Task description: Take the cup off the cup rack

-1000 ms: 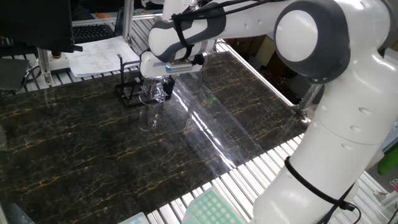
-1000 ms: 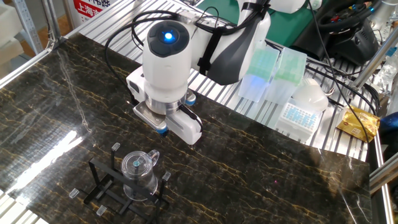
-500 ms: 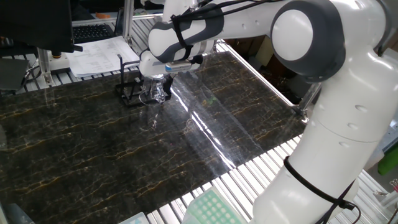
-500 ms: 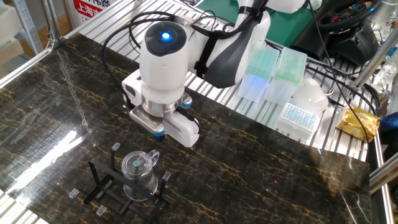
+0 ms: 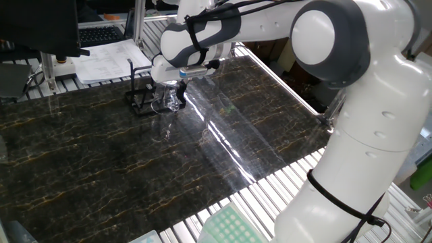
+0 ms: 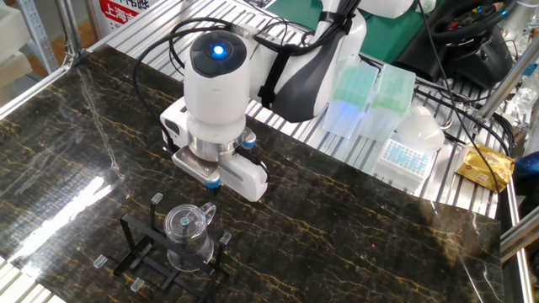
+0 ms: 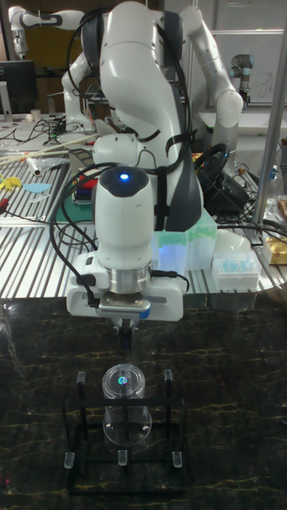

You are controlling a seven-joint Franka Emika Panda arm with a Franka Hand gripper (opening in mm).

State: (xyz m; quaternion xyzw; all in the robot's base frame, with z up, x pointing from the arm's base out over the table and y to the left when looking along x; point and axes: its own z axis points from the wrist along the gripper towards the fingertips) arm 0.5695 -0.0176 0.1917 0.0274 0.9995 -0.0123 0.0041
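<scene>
A glass cup (image 7: 125, 402) is sitting upside down on a peg of the black wire rack (image 7: 123, 457). The gripper (image 7: 124, 336) is hovering just above it, fingers shut. An off-centre grab risks dragging the light rack along.

Lighting: bright, even, from overhead. Glare: white streak across the glossy dark bench (image 5: 223, 145) right of the cup rack (image 5: 140, 100); paler patch on the bench left of the rack in the other fixed view. Cup (image 7: 123, 381) catches small highlights. Focus: sharp throughout; shadows faint.
</scene>
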